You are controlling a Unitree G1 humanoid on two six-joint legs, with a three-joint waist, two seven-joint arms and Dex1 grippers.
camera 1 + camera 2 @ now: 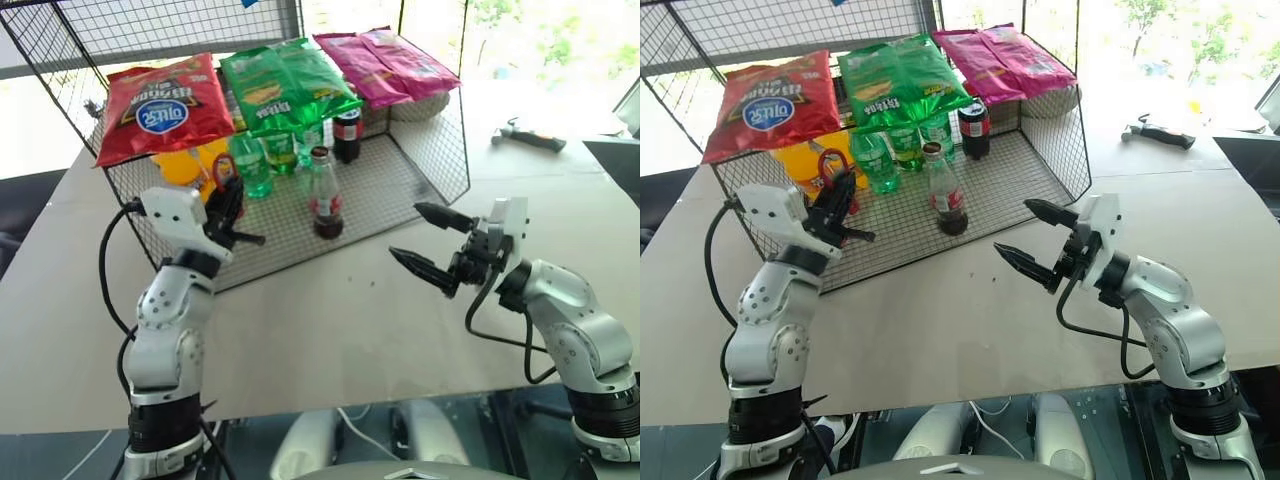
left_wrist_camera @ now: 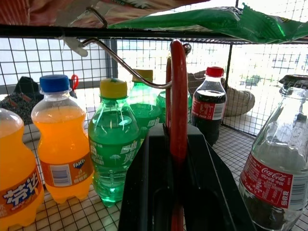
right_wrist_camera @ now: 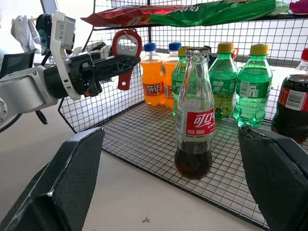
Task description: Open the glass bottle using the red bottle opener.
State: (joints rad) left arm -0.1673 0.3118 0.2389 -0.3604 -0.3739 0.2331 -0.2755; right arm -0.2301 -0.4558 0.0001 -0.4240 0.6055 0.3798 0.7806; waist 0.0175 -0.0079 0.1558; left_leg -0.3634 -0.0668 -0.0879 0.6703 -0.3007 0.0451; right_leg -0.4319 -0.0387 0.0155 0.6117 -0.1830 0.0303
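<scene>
Two orange bottles (image 2: 62,139) behind opener (image 2: 177,106).

Silver-grey rounded arm shells with small dark screw holes; black joint collars near the base. White boxy wrist housing behind left gripper (image 1: 232,212), with two small dark holes in its face. Black tapered pointed fingers on right gripper (image 1: 428,243), white housing just behind. Black cable looping from behind each wrist housing back along the forearm.
</scene>
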